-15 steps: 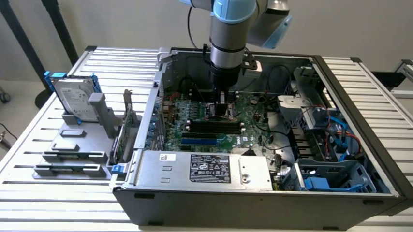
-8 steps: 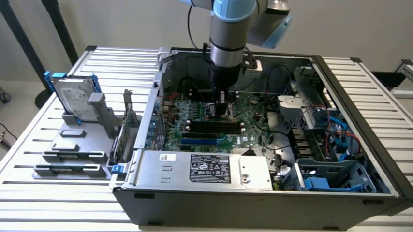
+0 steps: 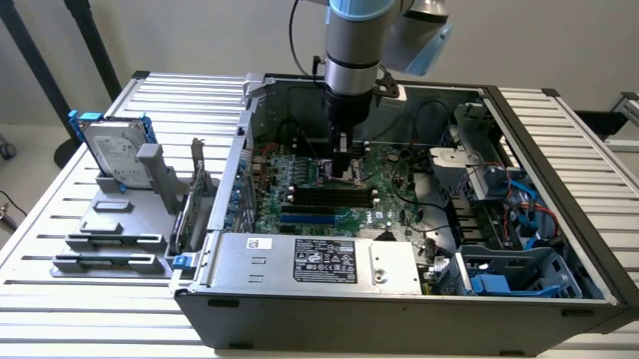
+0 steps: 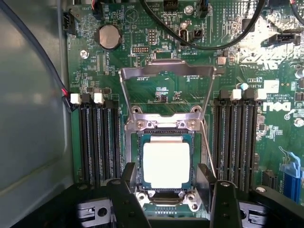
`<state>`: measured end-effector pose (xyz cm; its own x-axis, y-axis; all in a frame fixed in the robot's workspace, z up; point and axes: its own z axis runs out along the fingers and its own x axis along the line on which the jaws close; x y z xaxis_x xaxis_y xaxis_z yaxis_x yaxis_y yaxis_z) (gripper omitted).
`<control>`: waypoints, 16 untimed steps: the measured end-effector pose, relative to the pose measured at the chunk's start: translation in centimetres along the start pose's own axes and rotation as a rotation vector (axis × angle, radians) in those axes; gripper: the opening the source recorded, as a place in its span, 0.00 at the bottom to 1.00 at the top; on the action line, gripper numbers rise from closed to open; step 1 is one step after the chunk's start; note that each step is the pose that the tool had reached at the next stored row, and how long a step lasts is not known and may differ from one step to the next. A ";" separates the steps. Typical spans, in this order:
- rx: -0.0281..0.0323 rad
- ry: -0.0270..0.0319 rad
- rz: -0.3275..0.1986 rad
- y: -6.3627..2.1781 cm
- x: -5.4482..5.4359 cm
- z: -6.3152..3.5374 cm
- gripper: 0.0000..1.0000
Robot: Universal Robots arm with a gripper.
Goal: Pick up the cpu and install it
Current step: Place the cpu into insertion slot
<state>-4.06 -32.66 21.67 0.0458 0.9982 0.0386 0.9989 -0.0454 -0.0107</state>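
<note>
The cpu (image 4: 166, 165), a flat square chip with a pale metal top and a green rim, lies level in the motherboard's socket (image 4: 166, 130). The socket's metal load plate (image 4: 166, 85) is swung up and open behind it. My gripper (image 4: 166, 183) is lowered over the socket, its two black fingers (image 4: 129, 183) standing at the chip's opposite edges, open and not touching them. In the exterior view the gripper (image 3: 343, 168) reaches straight down into the open computer case (image 3: 399, 299), at the middle of the green motherboard (image 3: 330, 191).
Black memory slots (image 4: 97, 137) run along both sides of the socket, and black cables (image 4: 199, 38) cross the board beyond it. A grey labelled power supply box (image 3: 319, 258) sits at the case's front. A silver hard drive with blue brackets (image 3: 112, 149) stands on a grey rack at the exterior view's left.
</note>
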 end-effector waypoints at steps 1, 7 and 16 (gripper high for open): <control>0.0001 0.0008 0.000 -0.18 0.0 -0.15 0.60; 0.0003 0.0079 0.002 -1.95 -0.1 -0.61 0.36; 0.0007 0.0156 0.002 -4.33 -0.6 -1.41 0.11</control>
<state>-8.41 -33.07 23.10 0.0481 0.9974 0.0542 0.9988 -0.0475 -0.0115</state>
